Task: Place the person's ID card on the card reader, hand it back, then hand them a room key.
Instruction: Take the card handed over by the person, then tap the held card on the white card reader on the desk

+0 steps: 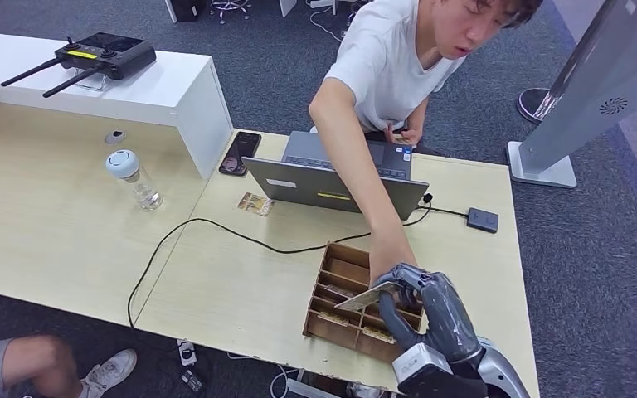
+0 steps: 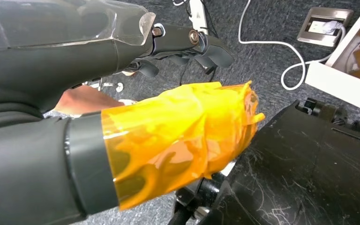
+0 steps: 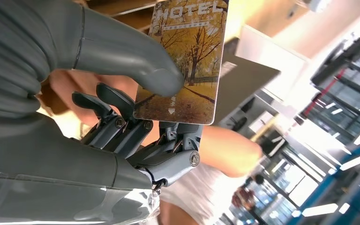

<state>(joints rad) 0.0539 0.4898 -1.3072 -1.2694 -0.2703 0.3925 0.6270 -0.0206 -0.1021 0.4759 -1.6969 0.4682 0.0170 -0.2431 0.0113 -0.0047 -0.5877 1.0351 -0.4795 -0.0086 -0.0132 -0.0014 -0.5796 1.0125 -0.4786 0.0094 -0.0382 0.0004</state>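
My right hand (image 1: 431, 311) hovers over the wooden compartment box (image 1: 332, 286) and holds a room key card (image 1: 369, 296). In the right wrist view the thumb (image 3: 136, 56) presses this yellow "HOTEL" card (image 3: 187, 61) against the fingers. A person's hand (image 1: 391, 253) reaches down into the box behind my right hand. The black card reader (image 1: 482, 220) lies on the table's far right, on a cable. A small card (image 1: 255, 203) lies in front of the laptop. My left hand (image 2: 122, 56), its thumb (image 2: 183, 122) wrapped in orange tape, hangs over the floor and holds nothing.
An open laptop (image 1: 340, 178) stands between the person and the box. A phone (image 1: 240, 152), a clear bottle (image 1: 135, 177) and a black cable (image 1: 216, 225) lie on the table to the left. A controller with antennas (image 1: 104, 54) sits on the white counter. A person's leg and shoe (image 1: 58, 369) show at lower left.
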